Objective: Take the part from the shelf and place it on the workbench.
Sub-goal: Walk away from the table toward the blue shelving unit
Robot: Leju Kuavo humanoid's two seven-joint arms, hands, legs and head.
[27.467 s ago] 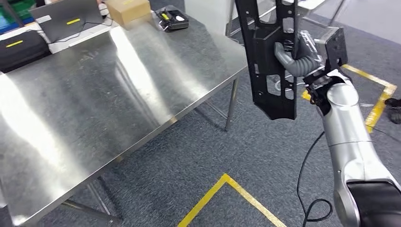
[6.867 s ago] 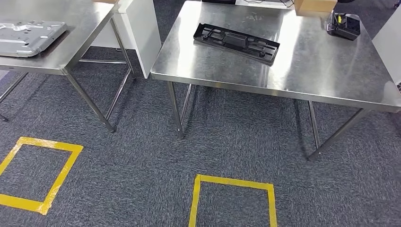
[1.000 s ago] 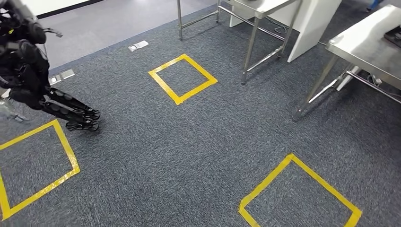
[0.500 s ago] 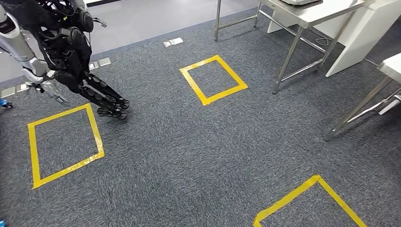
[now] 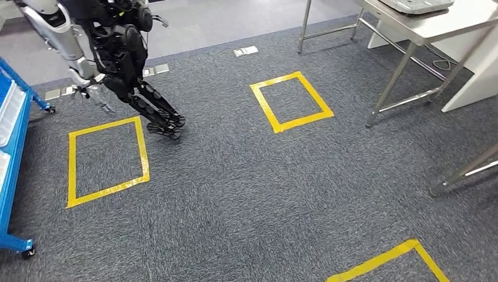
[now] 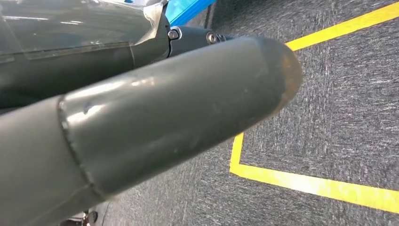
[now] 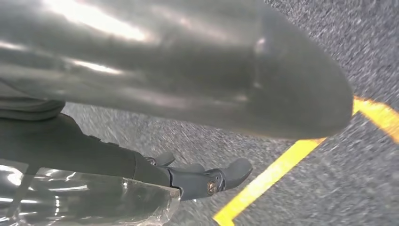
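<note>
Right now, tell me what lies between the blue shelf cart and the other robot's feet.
In the head view, a yellow tape square on grey carpet lies between the blue shelf cart and the other robot's feet.

Your head view looks down from high onto grey carpet [image 5: 246, 194], another robot [image 5: 117, 53] at ten o'clock. Both wrist views sit close behind their thumbs, sharing that carpet's yellow tape [image 6: 301, 181].

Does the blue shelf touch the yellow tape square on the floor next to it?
Apart. The head view shows a strip of grey carpet between the blue shelf and the yellow tape square.
</note>
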